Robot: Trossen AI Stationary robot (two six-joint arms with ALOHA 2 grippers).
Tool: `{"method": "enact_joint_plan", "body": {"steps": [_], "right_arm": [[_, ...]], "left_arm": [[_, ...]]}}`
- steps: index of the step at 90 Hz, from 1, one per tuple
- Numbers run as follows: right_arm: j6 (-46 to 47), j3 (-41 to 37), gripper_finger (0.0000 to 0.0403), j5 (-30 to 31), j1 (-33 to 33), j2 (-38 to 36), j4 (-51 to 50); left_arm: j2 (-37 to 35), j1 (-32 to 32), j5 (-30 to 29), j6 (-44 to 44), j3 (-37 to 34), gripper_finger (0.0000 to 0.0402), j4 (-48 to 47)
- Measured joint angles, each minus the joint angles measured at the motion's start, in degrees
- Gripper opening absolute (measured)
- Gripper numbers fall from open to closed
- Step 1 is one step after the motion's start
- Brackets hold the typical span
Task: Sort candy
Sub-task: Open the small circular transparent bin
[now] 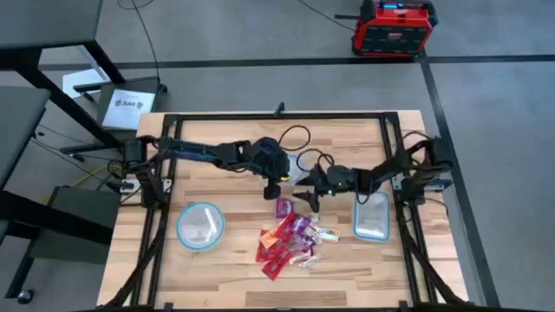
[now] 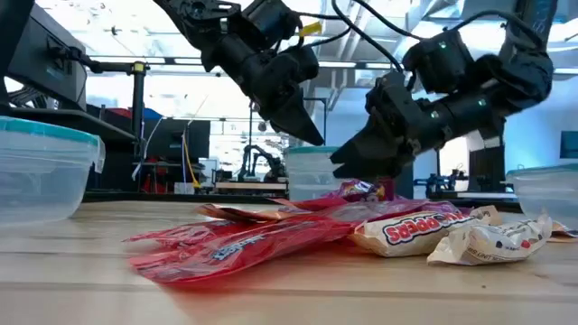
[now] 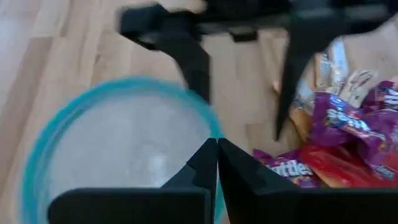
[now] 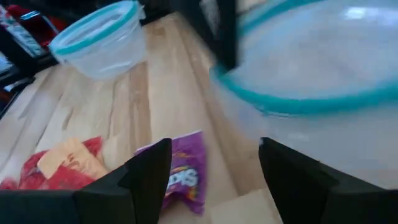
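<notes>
The candy lies in a loose pile on the wooden table, red, purple and whitish wrappers mixed. One purple candy lies flat at the pile's far edge. My right gripper is open to the right of it, pointing towards it, and I cannot tell whether it touches. My left gripper is shut and empty, hanging in the air between the pile's far side and the round bowl.
A clear round bowl with a bluish rim stands left of the pile. A clear rectangular tub stands to its right. Another clear bowl stands behind the grippers, toward the far edge. The black frame rails run along both table sides.
</notes>
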Motion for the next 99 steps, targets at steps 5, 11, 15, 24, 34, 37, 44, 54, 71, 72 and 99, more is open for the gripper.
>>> {"method": "enact_joint_plan", "body": {"steps": [5,11,15,24,34,37,44,54,71,72,99], "right_arm": [[-1.27,0.0,0.0227,0.01,-0.71,-2.43,-2.83],[-2.42,0.0,0.0227,0.04,-1.19,-5.03,-5.63],[-2.55,0.0,0.0227,0.0,-1.45,-6.54,-7.53],[-2.6,0.0,0.0227,-0.19,-1.58,-8.8,-11.07],[-2.58,0.0,0.0227,-3.04,-1.8,-9.24,-14.27],[-2.57,0.0,0.0227,-4.25,-2.1,-8.97,-14.54],[-2.61,0.0,0.0227,-6.87,-3.31,-7.75,-14.07],[-5.13,-0.04,0.0227,-7.5,-5.02,-7.03,-12.17],[-10.87,0.01,0.0227,-8.04,-8.84,-7.49,-9.25],[-11.12,0.0,0.0227,-8.12,-9.09,-7.48,-9.19],[-12.43,3.07,0.0227,-15.28,-11.16,-2.32,-7.43]], "left_arm": [[0.01,-0.09,0.0,0.1,0.0,0.0,-0.03],[0.0,-0.09,-0.21,0.56,0.0,0.0,0.01],[0.0,0.04,-0.26,0.86,0.0,0.0,0.13],[-0.32,0.63,-0.42,1.07,0.0,0.0,0.38],[-1.21,1.08,-0.58,0.59,0.04,0.0,0.32],[-1.41,1.11,-0.57,0.13,0.05,0.0,0.31],[-2.44,1.1,-0.7,-1.87,0.1,0.0,-1.69],[-4.88,0.08,-3.49,-6.98,0.04,0.0,-6.66],[-9.83,-3.61,-12.65,-16.76,0.09,0.0,-20.46],[-9.9,-3.87,-12.89,-17.29,0.07,0.0,-21.16],[-9.27,-6.57,-17.34,-23.01,-5.84,0.0,-23.8]]}}
